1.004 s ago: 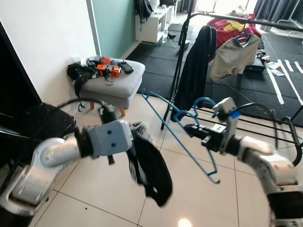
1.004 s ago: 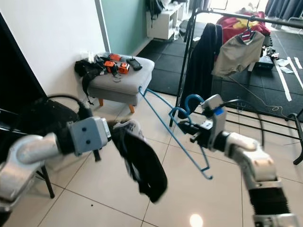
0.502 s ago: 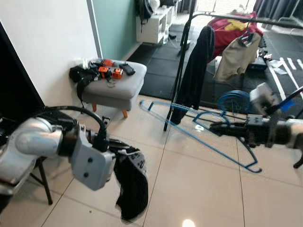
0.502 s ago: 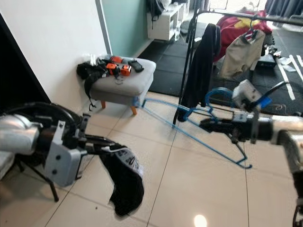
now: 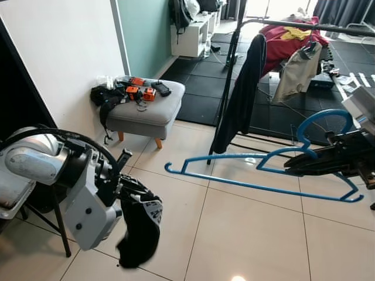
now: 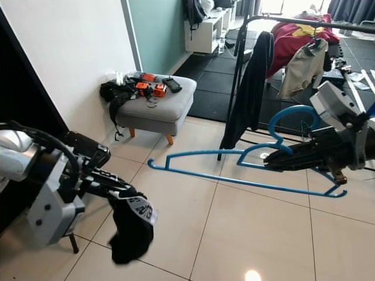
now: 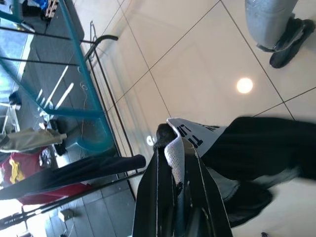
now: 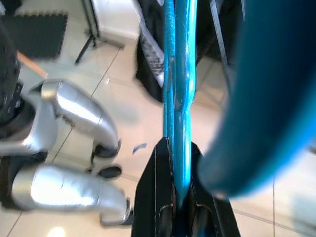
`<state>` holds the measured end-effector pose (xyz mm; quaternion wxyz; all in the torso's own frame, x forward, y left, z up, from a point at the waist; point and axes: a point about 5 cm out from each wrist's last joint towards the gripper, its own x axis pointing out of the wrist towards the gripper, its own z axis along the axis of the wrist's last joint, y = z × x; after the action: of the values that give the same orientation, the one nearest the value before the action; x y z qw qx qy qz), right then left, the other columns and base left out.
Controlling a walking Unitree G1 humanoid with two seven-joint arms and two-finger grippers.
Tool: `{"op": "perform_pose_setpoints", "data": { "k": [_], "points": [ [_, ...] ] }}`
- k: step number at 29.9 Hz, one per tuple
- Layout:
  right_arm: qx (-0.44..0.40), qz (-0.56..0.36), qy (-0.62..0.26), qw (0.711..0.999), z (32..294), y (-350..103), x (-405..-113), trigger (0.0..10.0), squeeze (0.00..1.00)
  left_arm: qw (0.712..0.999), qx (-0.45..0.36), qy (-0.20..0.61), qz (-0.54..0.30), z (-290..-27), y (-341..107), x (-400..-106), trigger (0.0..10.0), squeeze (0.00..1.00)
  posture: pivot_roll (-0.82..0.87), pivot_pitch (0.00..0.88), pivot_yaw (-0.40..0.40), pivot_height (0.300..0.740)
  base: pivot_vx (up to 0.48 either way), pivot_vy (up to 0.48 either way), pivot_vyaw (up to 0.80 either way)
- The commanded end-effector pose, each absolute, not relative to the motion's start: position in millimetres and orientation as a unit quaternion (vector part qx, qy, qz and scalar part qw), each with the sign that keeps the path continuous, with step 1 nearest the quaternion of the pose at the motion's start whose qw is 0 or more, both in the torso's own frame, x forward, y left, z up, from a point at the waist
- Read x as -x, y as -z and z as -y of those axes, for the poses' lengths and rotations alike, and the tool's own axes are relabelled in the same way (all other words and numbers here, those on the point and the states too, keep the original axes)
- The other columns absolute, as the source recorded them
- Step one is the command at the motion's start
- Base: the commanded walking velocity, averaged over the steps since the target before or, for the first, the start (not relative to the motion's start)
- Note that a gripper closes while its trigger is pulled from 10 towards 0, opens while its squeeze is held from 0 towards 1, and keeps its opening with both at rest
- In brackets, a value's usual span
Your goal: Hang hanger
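The right gripper [image 6: 275, 163], clamped on a blue hanger [image 5: 258, 175] carried level near the clothes rack [image 5: 281, 23], seemingly had bringing it to the left gripper's garment next, while the left gripper [image 5: 132, 186] pinched a black garment [image 5: 139, 231], well apart from the rack.

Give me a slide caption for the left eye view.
Right claw holds a blue hanger level near the clothes rack; left claw grips a black garment.

One thin blue plastic hanger [image 5: 258, 173]. One black cloth [image 5: 137, 231]. One grey padded stool [image 5: 146, 111]. Three clothes hang on one black metal rack [image 5: 275, 23].
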<state>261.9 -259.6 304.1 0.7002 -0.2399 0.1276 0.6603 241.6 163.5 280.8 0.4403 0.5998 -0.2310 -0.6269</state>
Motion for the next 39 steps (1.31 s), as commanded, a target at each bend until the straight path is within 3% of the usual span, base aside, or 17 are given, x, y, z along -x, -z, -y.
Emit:
{"op": "perform_pose_setpoints", "data": {
  "k": [1,10,20,25,30,33,36,38,39],
  "points": [
    [0.258,-0.125,-0.675,0.680,253.1,-306.6,-259.6,10.0,0.00,0.433,-0.602,0.627,0.240,-165.2,-286.5,-241.6,10.0,0.00,-0.07,0.008,0.042,0.740,0.000,0.000,0.00],
    [0.273,-0.139,-0.679,0.668,252.1,-300.5,-262.0,10.0,0.00,0.444,-0.582,0.628,0.265,-164.1,-294.5,-242.3,10.0,0.00,-0.07,0.003,0.043,0.740,0.000,0.000,0.00],
    [0.275,-0.156,-0.703,0.637,246.3,-290.7,-259.3,10.0,0.00,0.429,-0.566,0.634,0.306,-156.0,-306.1,-239.4,10.0,0.00,-0.07,0.000,0.046,0.740,0.000,0.000,0.00],
    [0.252,-0.169,-0.739,0.601,230.8,-264.6,-255.5,10.0,0.00,0.419,-0.568,0.630,0.324,-150.7,-308.0,-239.5,10.0,0.00,-0.06,0.000,0.047,0.740,0.000,0.000,0.00],
    [0.257,-0.169,-0.743,0.594,224.3,-252.5,-263.3,10.0,0.00,0.412,-0.570,0.626,0.338,-146.7,-311.4,-239.3,10.0,0.00,-0.06,0.000,0.045,0.740,0.000,0.000,0.00],
    [0.264,-0.167,-0.738,0.599,217.7,-244.5,-273.7,10.0,0.00,0.408,-0.568,0.621,0.353,-142.3,-315.7,-237.8,10.0,0.00,-0.06,0.000,0.044,0.740,0.000,0.000,0.00],
    [0.281,-0.168,-0.711,0.622,210.0,-234.2,-285.0,10.0,0.00,0.406,-0.567,0.615,0.369,-138.1,-319.9,-235.9,10.0,0.00,-0.06,0.000,0.042,0.740,0.000,0.000,0.00],
    [0.289,-0.174,-0.678,0.653,205.8,-224.7,-294.7,10.0,0.00,0.407,-0.568,0.607,0.379,-135.6,-323.5,-235.1,10.0,0.00,-0.06,0.000,0.041,0.740,0.000,0.000,0.00],
    [0.289,-0.174,-0.678,0.653,205.8,-224.7,-294.7,10.0,0.00,0.407,-0.568,0.607,0.379,-135.6,-323.5,-235.1,10.0,0.00,-0.06,0.000,0.041,0.740,0.000,0.000,0.00]
  ]
}}
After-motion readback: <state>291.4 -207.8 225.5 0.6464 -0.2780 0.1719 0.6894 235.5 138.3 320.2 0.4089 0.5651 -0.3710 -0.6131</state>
